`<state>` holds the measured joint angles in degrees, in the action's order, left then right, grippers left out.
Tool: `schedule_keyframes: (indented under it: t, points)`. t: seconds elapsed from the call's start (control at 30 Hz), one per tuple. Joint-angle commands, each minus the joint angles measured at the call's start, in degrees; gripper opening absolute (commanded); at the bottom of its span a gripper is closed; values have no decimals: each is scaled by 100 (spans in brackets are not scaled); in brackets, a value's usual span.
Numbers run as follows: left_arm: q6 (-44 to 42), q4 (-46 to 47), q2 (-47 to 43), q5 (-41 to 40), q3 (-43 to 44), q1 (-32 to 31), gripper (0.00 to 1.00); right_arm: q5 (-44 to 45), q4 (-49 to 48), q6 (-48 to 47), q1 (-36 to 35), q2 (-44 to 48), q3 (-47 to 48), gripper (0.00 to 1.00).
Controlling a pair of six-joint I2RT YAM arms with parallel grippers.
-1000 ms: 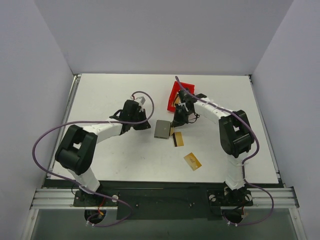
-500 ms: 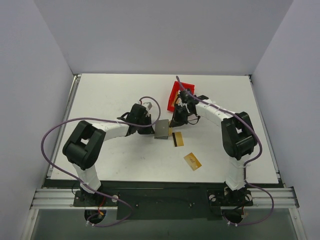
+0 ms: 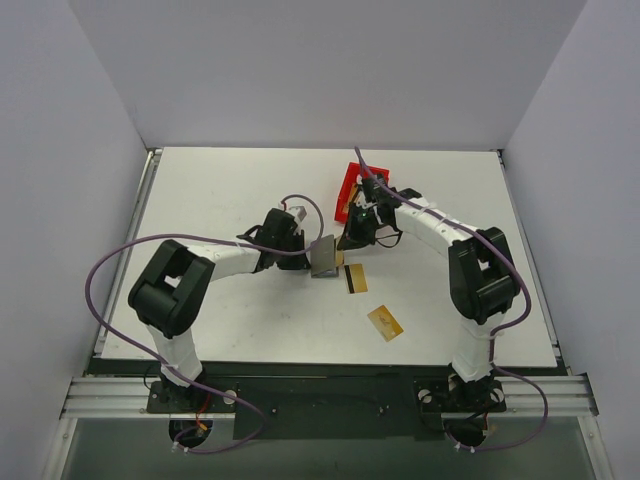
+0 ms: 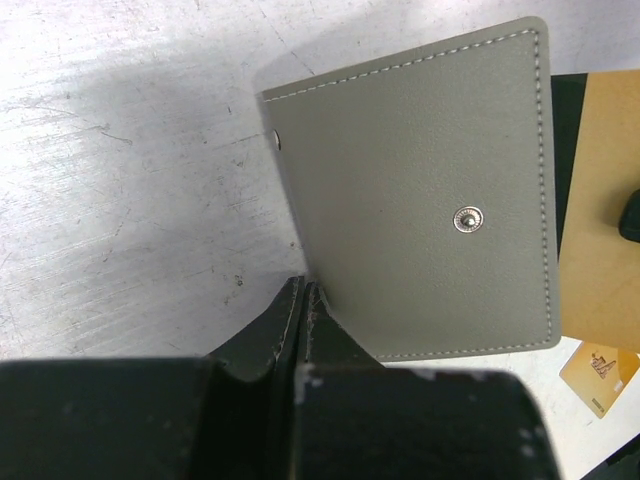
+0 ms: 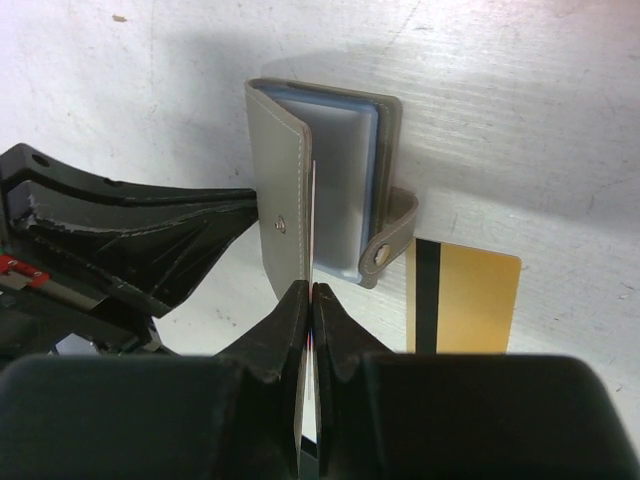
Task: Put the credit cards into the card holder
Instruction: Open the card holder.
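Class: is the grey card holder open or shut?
Open. On the card holder, the cover stands apart from the bluish sleeves, and the closing tab hangs unfastened.

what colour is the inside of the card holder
Pale blue inside the grey card holder, clearest in the right wrist view.

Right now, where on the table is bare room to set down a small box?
Bare: the far-left table behind the left arm; the near strip left of the gold card; the right edge beyond the right arm. Crowded: the centre, around card holder, red bin, striped card.
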<state>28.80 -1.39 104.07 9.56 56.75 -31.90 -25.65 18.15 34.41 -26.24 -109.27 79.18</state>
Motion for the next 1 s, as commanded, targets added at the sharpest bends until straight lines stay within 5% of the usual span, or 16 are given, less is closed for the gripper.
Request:
schedule_keyframes:
  t: [0.0, 0.37, 0.97]
  points:
    - [-102, 148, 34, -7, 240, -27, 0, -431, -145, -58, 31, 266, -43, 0]
    - [-164, 332, 96, 134, 135, -97, 0, -1170, -971, -5, -153, 187, -183, 0]
    - [-6, 332, -62, -332, -516, -80, 0, -1153, -1393, 144, -567, -419, -60, 0]
